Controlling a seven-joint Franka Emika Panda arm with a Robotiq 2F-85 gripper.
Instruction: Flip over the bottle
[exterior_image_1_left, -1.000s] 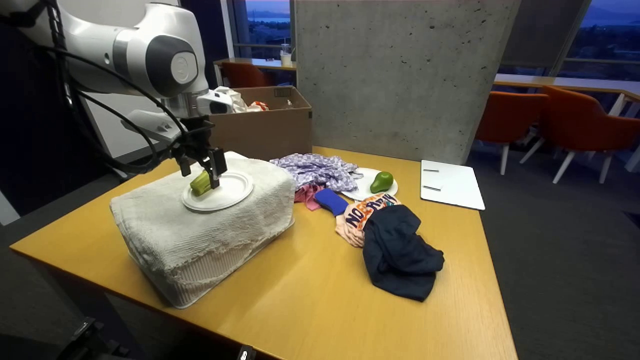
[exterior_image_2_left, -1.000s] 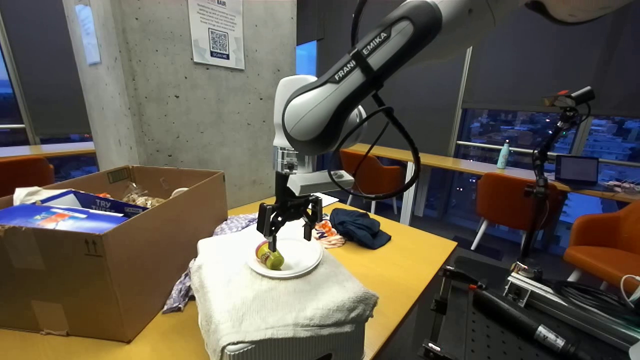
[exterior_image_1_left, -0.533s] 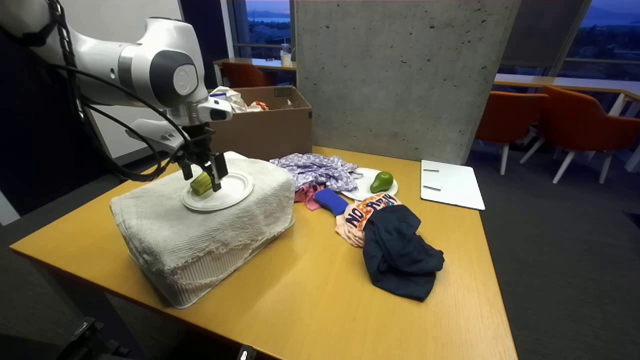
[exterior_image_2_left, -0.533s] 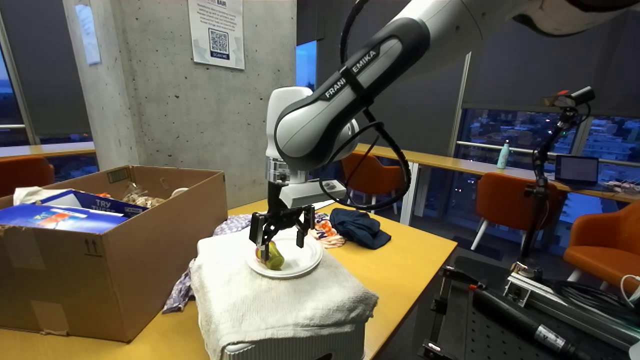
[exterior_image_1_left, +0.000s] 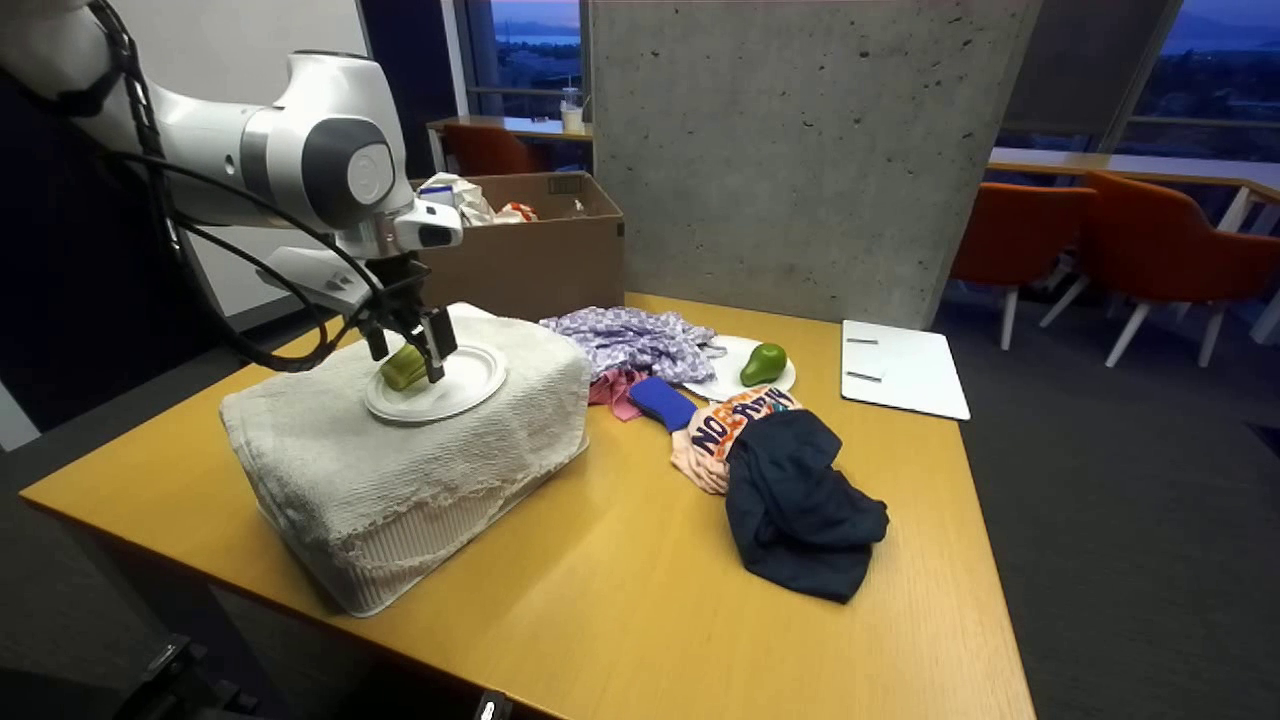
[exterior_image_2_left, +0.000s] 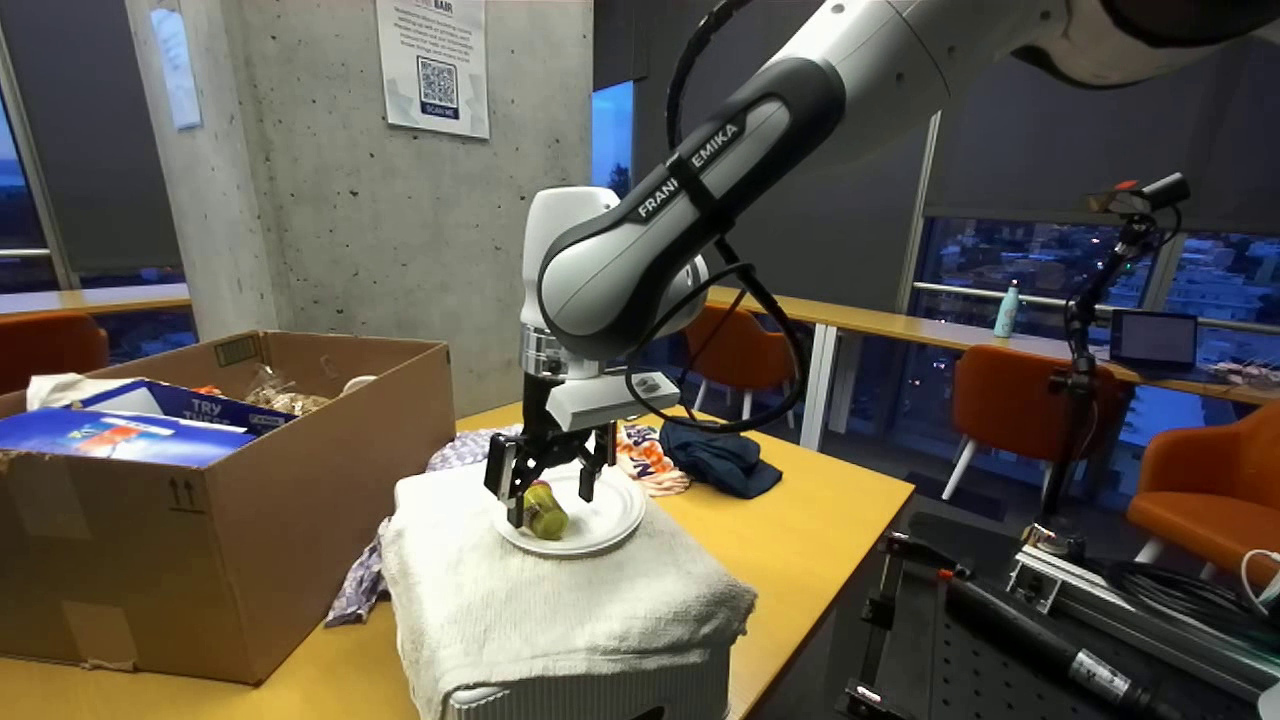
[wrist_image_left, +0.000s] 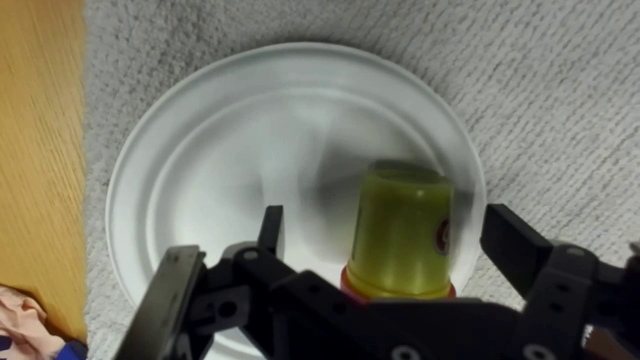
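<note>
The small yellow-green bottle (exterior_image_1_left: 403, 370) lies on its side on the white round plate (exterior_image_1_left: 487, 378). It also shows in an exterior view (exterior_image_2_left: 547, 515). In the wrist view the bottle (wrist_image_left: 402, 230) has its red end toward the bottom of the picture, partly hidden by the gripper body. My gripper (wrist_image_left: 382, 210) is open, with one finger on each side of the bottle and gaps on both sides. In both exterior views the gripper (exterior_image_1_left: 407, 362) is low over the plate (exterior_image_2_left: 610, 525), fingers pointing down. Nothing is held.
The plate rests on a towel-covered box (exterior_image_1_left: 330, 450). A large cardboard box (exterior_image_2_left: 330, 520) stands close by. A blue sponge (exterior_image_1_left: 662, 402), purple cloth (exterior_image_1_left: 630, 340), dark cloth (exterior_image_1_left: 800, 510) and another plate with a green fruit (exterior_image_1_left: 765, 364) lie on the table.
My gripper has moved down and, in an exterior view, leftward toward the cardboard box, so its fingers now stand on both sides of the bottle. The bottle and plate have not visibly moved.
</note>
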